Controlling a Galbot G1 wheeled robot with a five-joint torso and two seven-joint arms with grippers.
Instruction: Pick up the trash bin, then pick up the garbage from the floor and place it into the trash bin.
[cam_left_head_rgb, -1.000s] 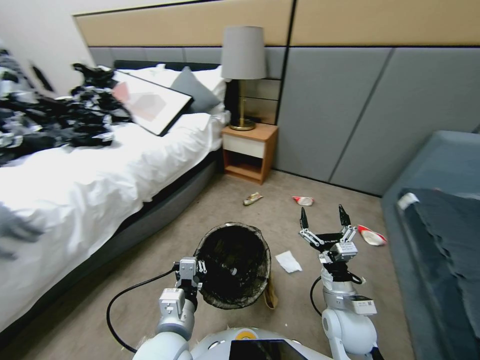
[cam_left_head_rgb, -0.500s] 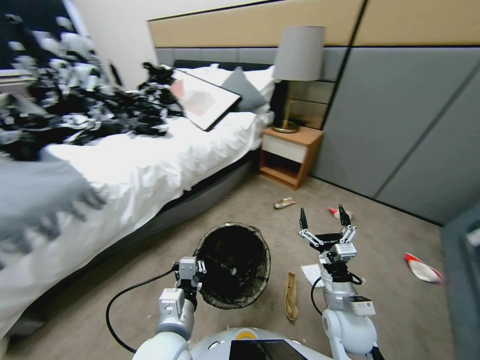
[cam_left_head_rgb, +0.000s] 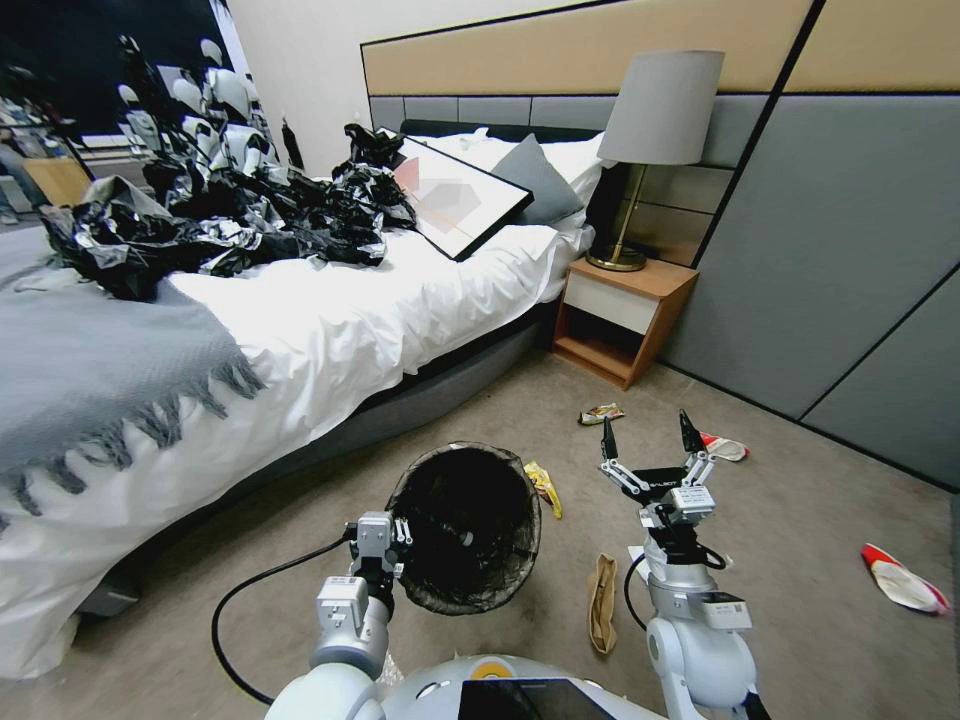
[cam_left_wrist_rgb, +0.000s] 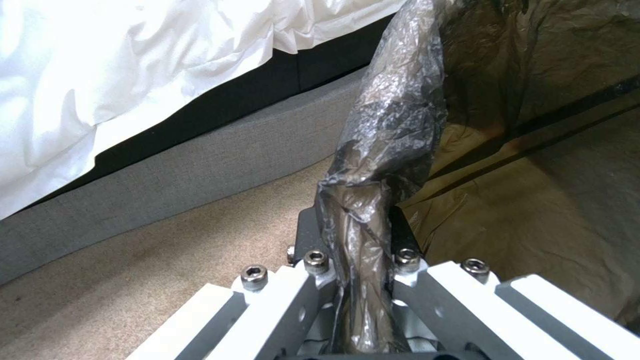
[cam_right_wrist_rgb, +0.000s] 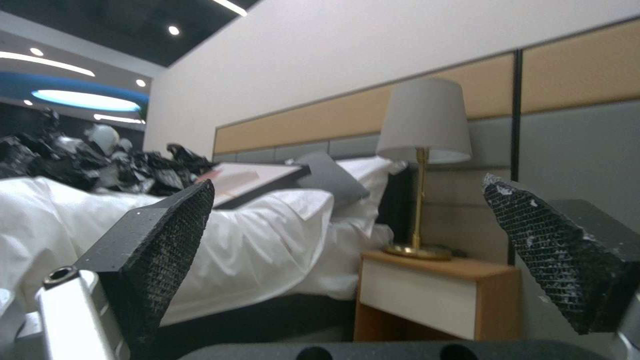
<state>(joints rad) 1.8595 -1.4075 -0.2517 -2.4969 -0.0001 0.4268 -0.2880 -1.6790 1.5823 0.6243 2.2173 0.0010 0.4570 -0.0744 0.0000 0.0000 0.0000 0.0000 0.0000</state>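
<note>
Readable text, one item: pale lettering on the black crossbar of the right gripper, head view, apparently the maker's name, "GALBOT"; the letters are small and only partly legible. A white label with a square code mark sits on the right arm's wrist housing, at about five o'clock from that gripper; its print cannot be read. Wrappers on the floor carry no legible print.

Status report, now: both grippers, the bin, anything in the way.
Left gripper shut on trash bin rim, bin held up. Right gripper open, empty, raised. Brown paper bag and yellow packet on carpet beside the bin. Nothing blocking them.
</note>
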